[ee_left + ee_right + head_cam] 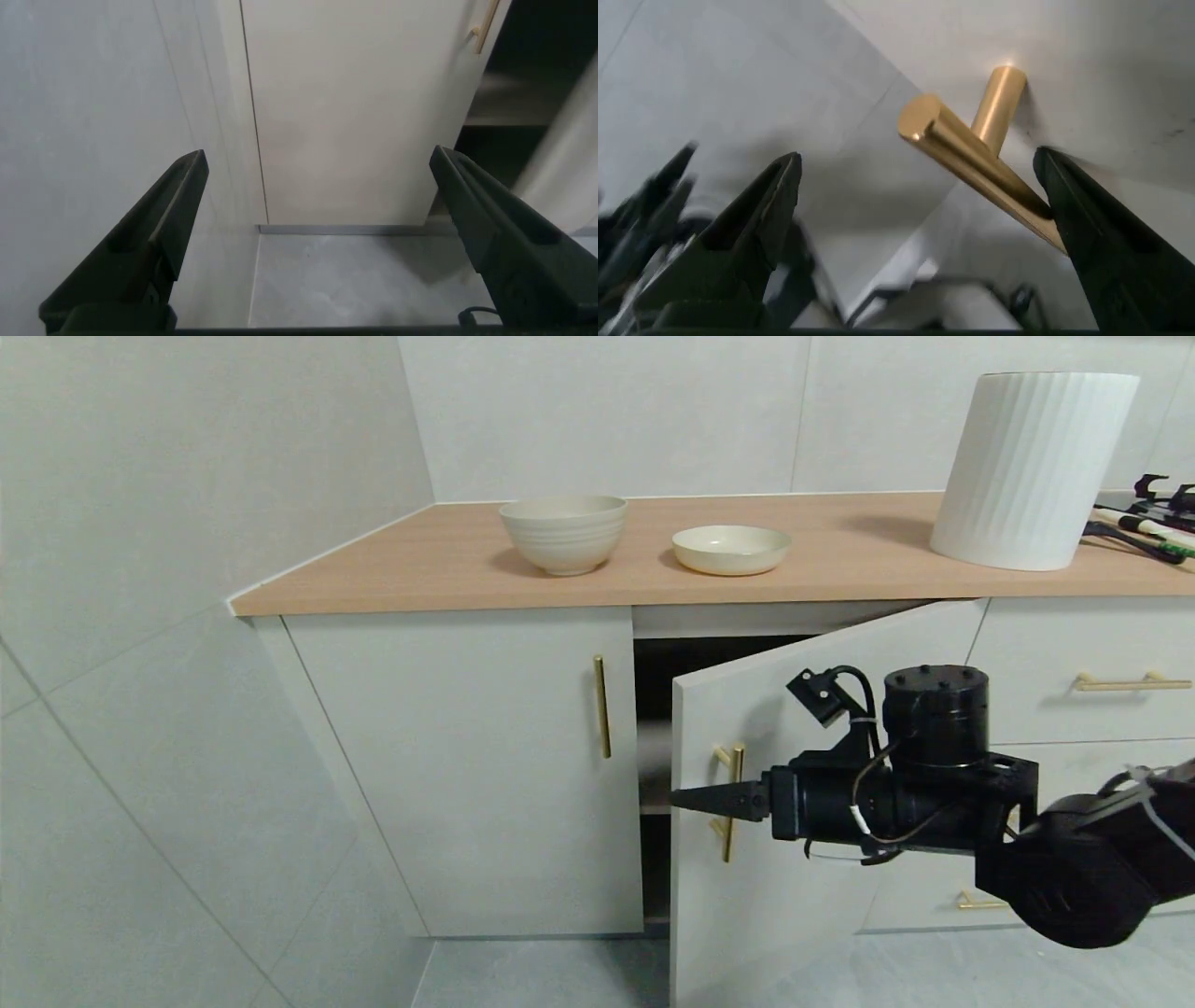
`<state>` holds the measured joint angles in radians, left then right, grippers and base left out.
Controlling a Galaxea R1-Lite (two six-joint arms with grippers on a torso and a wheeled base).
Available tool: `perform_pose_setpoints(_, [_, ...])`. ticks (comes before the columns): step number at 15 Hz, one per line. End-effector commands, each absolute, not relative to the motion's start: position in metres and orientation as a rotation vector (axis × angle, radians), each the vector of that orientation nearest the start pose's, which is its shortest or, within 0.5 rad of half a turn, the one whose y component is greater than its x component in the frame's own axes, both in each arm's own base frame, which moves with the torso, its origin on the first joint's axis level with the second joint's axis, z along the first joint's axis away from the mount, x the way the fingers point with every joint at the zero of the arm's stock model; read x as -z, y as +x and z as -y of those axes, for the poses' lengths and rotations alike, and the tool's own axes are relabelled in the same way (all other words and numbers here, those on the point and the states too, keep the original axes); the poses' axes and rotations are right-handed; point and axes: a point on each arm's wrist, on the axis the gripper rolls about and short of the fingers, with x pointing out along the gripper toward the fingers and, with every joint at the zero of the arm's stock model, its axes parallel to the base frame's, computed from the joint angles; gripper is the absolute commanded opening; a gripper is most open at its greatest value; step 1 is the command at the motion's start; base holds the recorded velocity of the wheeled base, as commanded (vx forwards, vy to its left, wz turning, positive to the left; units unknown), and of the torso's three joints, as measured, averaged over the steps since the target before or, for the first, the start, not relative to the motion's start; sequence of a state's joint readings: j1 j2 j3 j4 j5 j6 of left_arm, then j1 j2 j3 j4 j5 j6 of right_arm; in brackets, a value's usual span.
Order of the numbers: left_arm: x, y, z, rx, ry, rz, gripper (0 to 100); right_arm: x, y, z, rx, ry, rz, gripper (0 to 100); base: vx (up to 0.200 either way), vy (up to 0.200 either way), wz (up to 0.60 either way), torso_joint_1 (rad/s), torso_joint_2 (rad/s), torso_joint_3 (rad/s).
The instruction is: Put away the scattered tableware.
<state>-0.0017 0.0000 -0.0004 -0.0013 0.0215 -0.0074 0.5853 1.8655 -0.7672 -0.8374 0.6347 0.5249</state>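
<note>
Guessing door-opening is step in hand: right gripper (681, 797) spread open, straddling round brass handle (727, 840), not clamped. Risk: smooth metal bar slips free, flat pale cabinet door (747, 915) swings shut. Left gripper (318, 163) released too, low near floor. Ribbed ceramic-looking bowl (563, 532) and shallow cream dish (731, 549) sit on woodgrain bench (420, 569).

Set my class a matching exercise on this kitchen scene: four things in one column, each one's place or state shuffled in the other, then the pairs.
1 ribbed cream bowl
2 shallow cream dish
3 tall white fluted container
4 pale cabinet door with brass handle

a ajar, under the wooden counter
b rightmost of the three vessels
c leftmost vessel, nearest the corner
d middle vessel

Pairs: 1-c, 2-d, 3-b, 4-a
</note>
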Motion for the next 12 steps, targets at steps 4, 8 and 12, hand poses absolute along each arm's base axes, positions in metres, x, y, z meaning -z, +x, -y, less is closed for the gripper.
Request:
perform_pose_setpoints(4, [-0.076,-0.023,-0.001,-0.021,-0.008,0.0,100,-0.165,0.228,-0.169,-1.177,0.46,-0.549,100,0.0,0.0,0.0,0.0,0.0,0.0])
perform_pose_setpoints(8, [-0.076,-0.023,-0.001,-0.02,-0.008,0.0,100,-0.157,0.215,-0.161,-1.181,0.459,-0.583,100,0.0,0.0,0.0,0.0,0.0,0.0])
perform_pose_setpoints(12, [-0.076,-0.023,-0.001,-0.02,-0.006,0.002,100,-0.156,0.214,-0.16,-1.187,0.459,-0.588,100,0.0,0.0,0.0,0.0,0.0,0.0])
